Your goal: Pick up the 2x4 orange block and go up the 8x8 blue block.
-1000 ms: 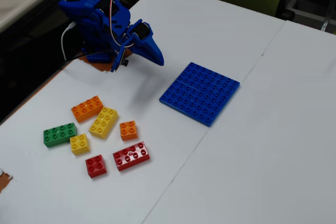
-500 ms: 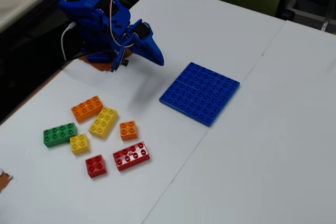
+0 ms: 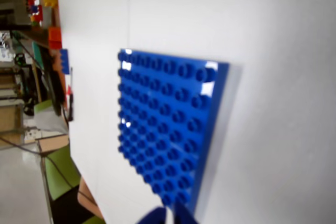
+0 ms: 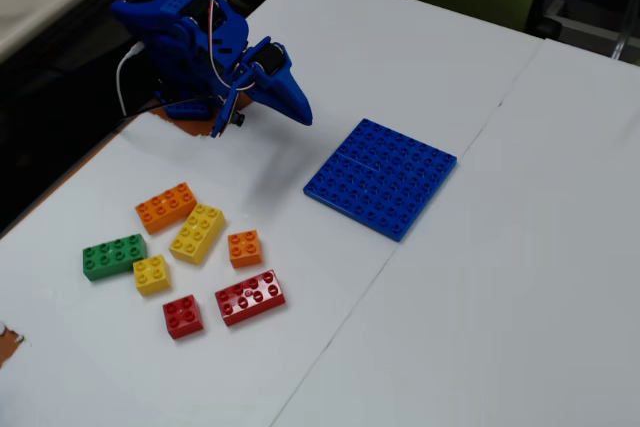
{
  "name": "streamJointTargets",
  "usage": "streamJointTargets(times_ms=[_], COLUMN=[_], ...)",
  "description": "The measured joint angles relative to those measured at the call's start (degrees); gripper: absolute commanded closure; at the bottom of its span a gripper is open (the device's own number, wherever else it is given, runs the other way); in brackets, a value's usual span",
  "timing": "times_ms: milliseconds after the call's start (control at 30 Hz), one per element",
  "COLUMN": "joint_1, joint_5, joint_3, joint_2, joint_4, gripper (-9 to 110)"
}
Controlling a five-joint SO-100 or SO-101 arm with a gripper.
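Note:
The 2x4 orange block (image 4: 166, 207) lies flat on the white table at the top of a cluster of bricks, left of centre in the fixed view. To the right lies the 8x8 blue block (image 4: 381, 177), which fills the middle of the wrist view (image 3: 163, 129). The blue arm sits folded at the back left. Its gripper (image 4: 300, 112) hangs above the table between the arm's base and the plate, shut and holding nothing. In the wrist view only the gripper's tips (image 3: 169, 217) show at the bottom edge, close together. The orange block is out of the wrist view.
Around the orange block lie a yellow 2x4 brick (image 4: 197, 233), a small orange 2x2 brick (image 4: 244, 248), a green brick (image 4: 114, 256), a small yellow brick (image 4: 151, 274), a small red brick (image 4: 183, 316) and a red 2x4 brick (image 4: 250, 297). The table's edge runs along the left.

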Motion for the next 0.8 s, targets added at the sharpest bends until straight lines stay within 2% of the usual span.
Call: streamJointTargets(times_ms=[133,233,400,633,700,800], joint_1=[0.00,0.09,0.09,0.18,0.53,2.11], joint_5=[-2.99,-10.28,-35.68,-82.71,-91.05,-97.03], joint_3=[0.00,0.00,0.00,0.00,0.00,0.00], joint_2=[0.00,0.00,0.00,0.00,0.00,0.00], joint_4=[0.00,-0.09,-2.90,-1.14,-0.88,0.35], gripper=[100,101,101,99,96,96])
